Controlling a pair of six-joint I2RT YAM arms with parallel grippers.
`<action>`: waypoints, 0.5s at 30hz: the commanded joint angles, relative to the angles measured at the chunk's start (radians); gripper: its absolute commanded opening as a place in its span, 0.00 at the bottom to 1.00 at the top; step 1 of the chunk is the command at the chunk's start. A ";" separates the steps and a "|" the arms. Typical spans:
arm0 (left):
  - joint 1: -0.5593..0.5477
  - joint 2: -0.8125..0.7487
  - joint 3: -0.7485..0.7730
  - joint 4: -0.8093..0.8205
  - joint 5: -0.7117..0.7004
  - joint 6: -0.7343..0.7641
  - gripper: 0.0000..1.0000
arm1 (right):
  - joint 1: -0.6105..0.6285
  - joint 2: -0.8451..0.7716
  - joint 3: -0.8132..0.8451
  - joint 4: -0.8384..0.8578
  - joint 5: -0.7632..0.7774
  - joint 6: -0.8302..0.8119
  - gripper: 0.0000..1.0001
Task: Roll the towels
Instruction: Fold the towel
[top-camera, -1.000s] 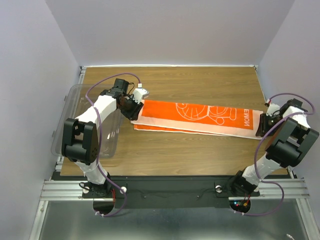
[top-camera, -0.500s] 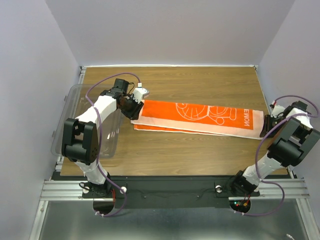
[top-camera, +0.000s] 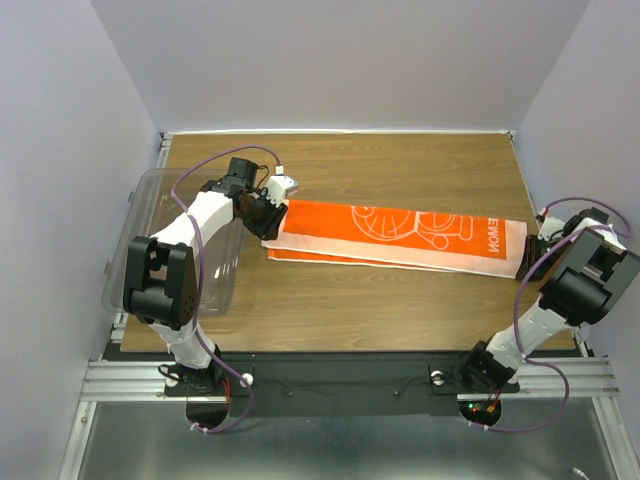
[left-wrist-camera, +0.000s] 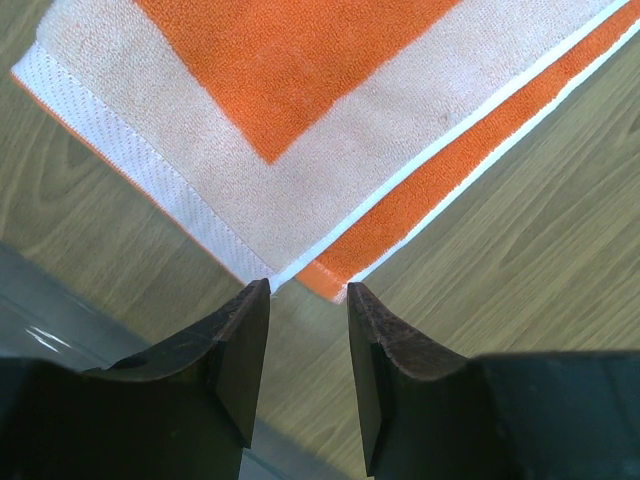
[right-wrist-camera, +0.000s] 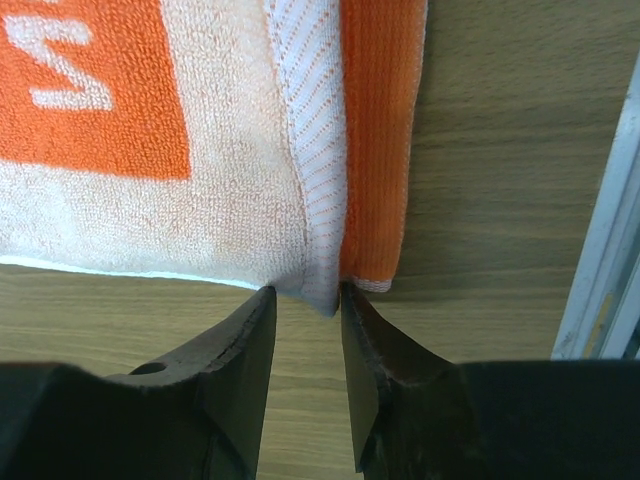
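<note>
Orange towel (top-camera: 400, 235) corners meet left gripper (left-wrist-camera: 307, 292) and right gripper (right-wrist-camera: 306, 293); grip unclear.

1. The top camera sits high above and behind the two arm bases. It looks down and forward from far, so it takes in the whole table (top-camera: 400, 290).
2. The left wrist camera looks along the left gripper (left-wrist-camera: 308, 292), very near, down onto a corner at the left end of the towel (left-wrist-camera: 300, 90).
3. The right wrist camera looks along the right gripper (right-wrist-camera: 308, 292), also very near, down onto a corner at the towel's right end.
4. Each wrist view shares its towel corner and some wood with the top view. The two wrist views show opposite ends.
</note>
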 joint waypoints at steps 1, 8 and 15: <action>0.003 -0.049 -0.012 0.003 0.026 -0.011 0.48 | -0.012 0.013 -0.013 0.028 -0.023 0.006 0.37; 0.011 -0.049 -0.018 -0.002 0.007 -0.017 0.48 | -0.015 0.007 0.006 0.028 -0.011 0.002 0.20; 0.034 -0.052 -0.041 -0.025 -0.040 -0.034 0.48 | -0.018 -0.077 0.026 0.017 -0.026 -0.014 0.01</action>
